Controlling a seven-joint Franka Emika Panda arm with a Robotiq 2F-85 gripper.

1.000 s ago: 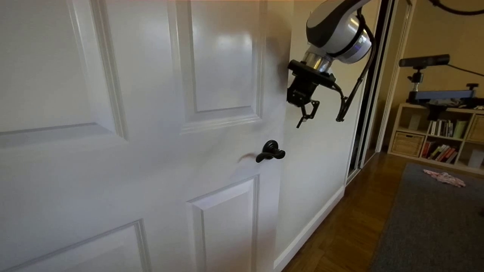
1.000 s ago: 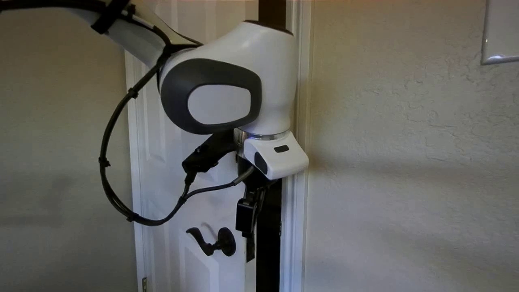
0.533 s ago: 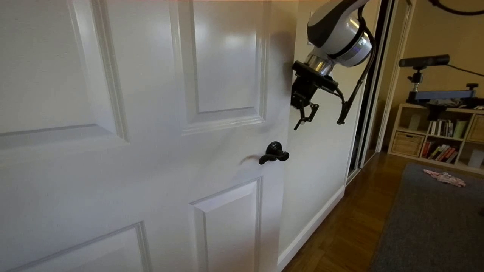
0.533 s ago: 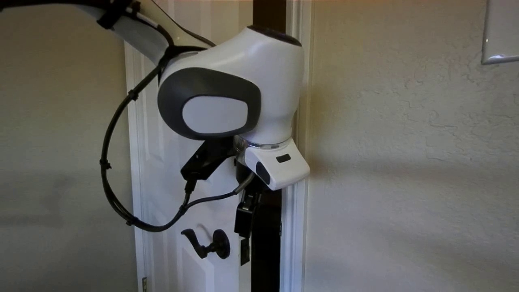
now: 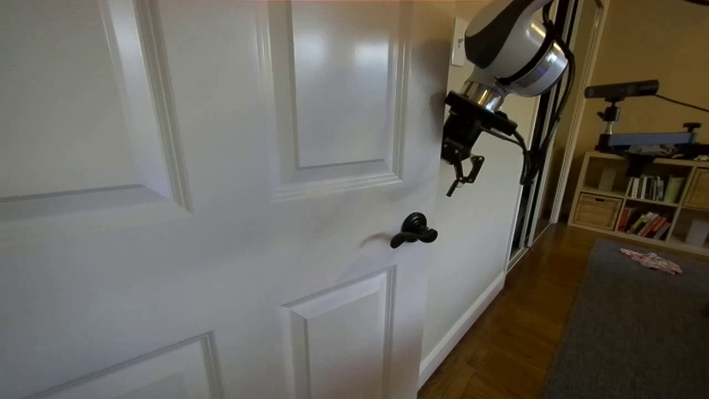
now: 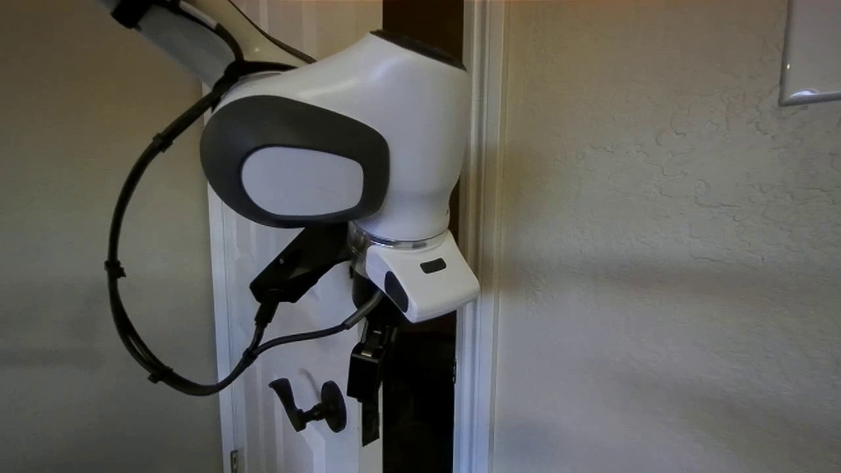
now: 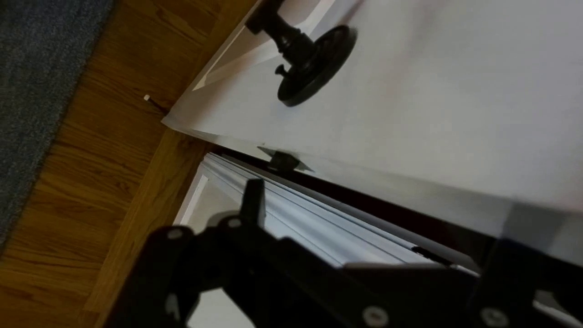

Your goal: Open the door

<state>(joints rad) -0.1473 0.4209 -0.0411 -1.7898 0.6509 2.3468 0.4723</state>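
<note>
The white panelled door (image 5: 232, 249) stands ajar, with a dark gap beside its free edge. It also shows in an exterior view (image 6: 253, 341) and in the wrist view (image 7: 432, 114). Its black lever handle (image 5: 414, 228) shows in both exterior views (image 6: 315, 407) and in the wrist view (image 7: 314, 61). My gripper (image 7: 383, 214) is at the door's free edge, above handle height, its fingers wide apart with nothing seen between them. In an exterior view the door edge hides part of the gripper (image 5: 457, 177). Whether a finger touches the door is unclear.
The white door frame (image 6: 479, 368) borders the gap. A light switch (image 5: 458, 41) is on the wall behind the gripper. A dark-framed sliding door (image 5: 526, 188), a bookshelf (image 5: 653, 191) and a grey rug (image 5: 626, 327) lie beyond. A cable loop (image 6: 121, 315) hangs off the arm.
The door has swung farther open and the dark gap is wider. My gripper and arm have moved along with the door edge, away from the frame. The light switch now shows more.
</note>
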